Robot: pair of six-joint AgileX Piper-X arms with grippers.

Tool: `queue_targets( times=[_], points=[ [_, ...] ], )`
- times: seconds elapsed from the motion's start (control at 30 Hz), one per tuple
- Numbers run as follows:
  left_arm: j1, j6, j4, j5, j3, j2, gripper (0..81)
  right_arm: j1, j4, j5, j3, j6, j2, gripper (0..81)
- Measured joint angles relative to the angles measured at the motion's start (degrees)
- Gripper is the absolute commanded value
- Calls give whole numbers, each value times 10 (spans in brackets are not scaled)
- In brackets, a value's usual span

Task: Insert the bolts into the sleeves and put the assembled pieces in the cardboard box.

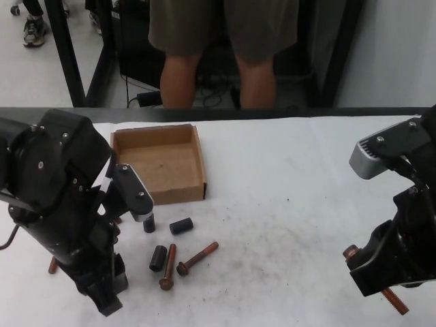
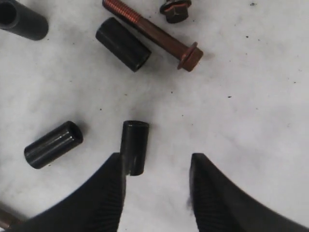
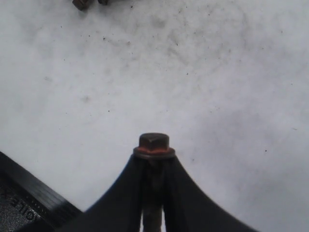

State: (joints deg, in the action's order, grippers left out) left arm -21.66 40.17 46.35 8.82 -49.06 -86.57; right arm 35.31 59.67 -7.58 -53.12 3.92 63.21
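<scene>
Step in hand: judged from the layout, picking up a sleeve with the left arm so it can be mated with the bolt carried by the right arm.
Technique: centre the left gripper (image 2: 157, 164) over the black sleeve (image 2: 133, 147) before closing, since the sleeve lies off-centre in the gap. Grip across its body and leave the bore clear. A one-sided close could roll or push it away.
Left fingers (image 2: 108, 193): spread wide, holding nothing. One finger's inner edge touches or nearly touches the sleeve's side. The other stands well apart from it.
Right fingers (image 3: 125, 193): clenched on the shank of a flange bolt (image 3: 154, 144). Its hex head sits just past the fingertips of the right gripper (image 3: 153, 166), above the bare bench (image 1: 286, 204).
Alignment: keep the bolt axis in line with the bore at insertion, as a tilt would probably jam the thread.
Loose sleeves: three more lie near the left gripper (image 2: 53, 145) (image 2: 123, 44) (image 2: 21, 19).
Loose bolts: one lies just beside a sleeve (image 2: 154, 31). Another bolt's head shows nearby (image 2: 175, 9).
Cardboard box (image 1: 170, 191): open, with no assembled piece visible inside, beyond the parts.
</scene>
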Motion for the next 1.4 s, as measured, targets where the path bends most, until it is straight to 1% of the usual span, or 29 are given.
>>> queue_targets(
  times=[0.2, 0.37, 0.7, 0.77, 0.97, 1.0, 1.27, 1.4],
  points=[
    [0, 10, -17, -50, -1, -57, 405, 0, 0, 0, 0, 0, 0, 0],
    [0, 10, -23, -54, -3, -87, 405, 0, 0, 0, 1, 0, 0, 0],
    [0, 6, -26, -53, -7, -99, 397, 0, 0, 0, 1, 0, 0, 0],
    [0, 6, -23, -52, -9, -99, 337, 0, 0, 0, 1, 0, 0, 0],
    [0, 5, -25, -49, -10, -99, 29, 0, 0, 0, 1, 0, 0, 0],
    [0, 5, -25, -49, -10, -99, 6, 0, 0, 0, 1, 0, 0, 0],
    [0, 5, -25, -49, -10, -99, 8, 0, 0, 0, 1, 0, 0, 0],
    [0, -19, -23, -49, -11, -97, 8, 0, 0, 0, 1, -2, 0, 0]
  ],
)
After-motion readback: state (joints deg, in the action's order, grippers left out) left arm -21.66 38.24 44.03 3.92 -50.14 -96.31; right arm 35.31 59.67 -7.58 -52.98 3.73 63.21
